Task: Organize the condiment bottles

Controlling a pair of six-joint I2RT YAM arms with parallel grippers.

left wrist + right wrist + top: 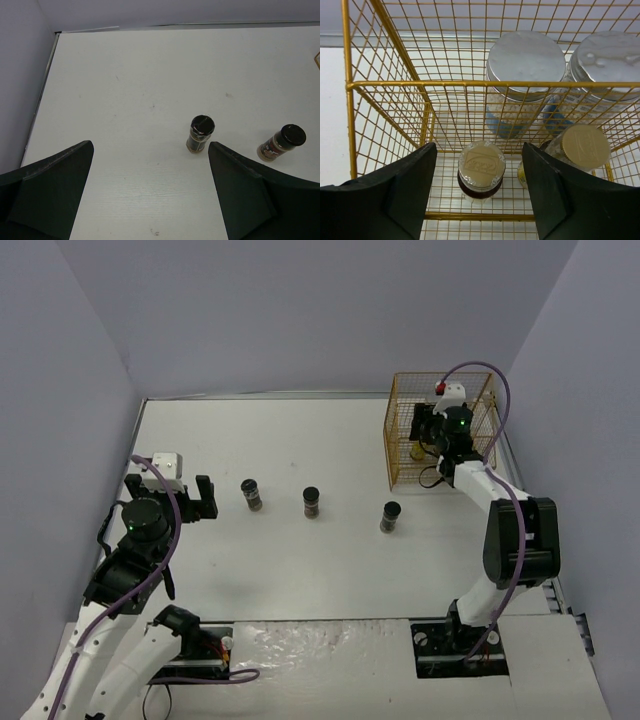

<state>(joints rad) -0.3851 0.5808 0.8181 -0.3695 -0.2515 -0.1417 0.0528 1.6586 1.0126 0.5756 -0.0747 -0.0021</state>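
Three short dark black-lidded jars (252, 494) (312, 502) (390, 516) stand in a row on the white table. My left gripper (170, 498) is open and empty, left of the row. In the left wrist view it (150, 145) faces the nearest jar (200, 133), with a second jar (281, 143) further right. My right gripper (430, 435) is inside the yellow wire rack (400, 440). In the right wrist view it (477, 150) is open around a slim tan-lidded bottle (481, 167) without touching it. Another slim bottle (582, 145) and two grey-lidded white jars (525, 55) (607, 55) stand in the rack (470, 84).
The rack stands at the table's far right, close to the right wall. Grey walls enclose the table on the left, back and right. The table's left edge (42, 100) is near my left gripper. The arm bases sit at the near edge.
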